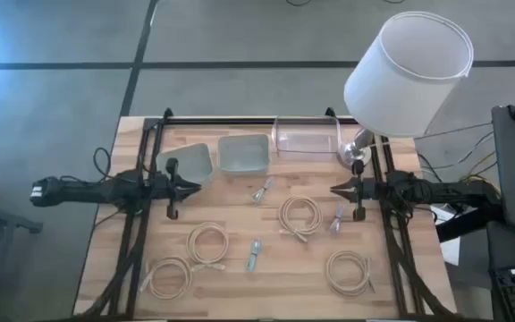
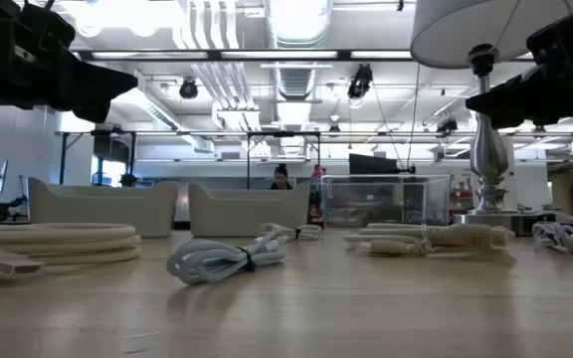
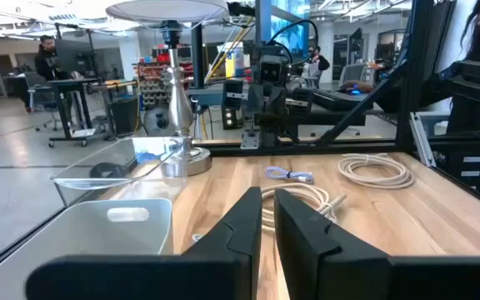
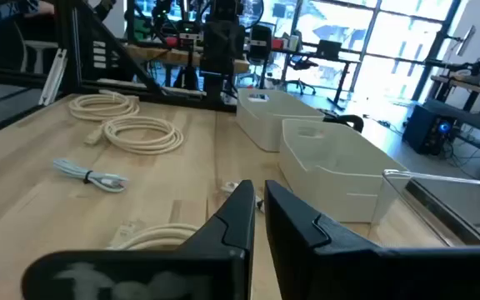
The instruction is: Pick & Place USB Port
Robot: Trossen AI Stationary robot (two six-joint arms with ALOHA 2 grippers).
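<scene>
Three small pale-blue bundled USB cables lie flat on the wooden table: one near the middle front (image 1: 254, 255), which also shows in the low view (image 2: 227, 261), one by the bins (image 1: 262, 190) and one toward the right (image 1: 338, 219). Several beige coiled cables lie around them, such as one coil (image 1: 300, 215) and another (image 1: 208, 243). My left gripper (image 1: 197, 188) hovers shut and empty above the table's left side, and shows in its own wrist view (image 3: 267, 204). My right gripper (image 1: 334, 190) hovers shut and empty at the right, and shows in its own wrist view (image 4: 259, 196).
Two pale bins (image 1: 190, 163) (image 1: 244, 152) and a clear bin (image 1: 307, 140) stand along the far edge. A lamp with a white shade (image 1: 407, 63) stands on its metal base (image 1: 356, 152) at the far right. Black frame rails (image 1: 132, 241) run along both sides.
</scene>
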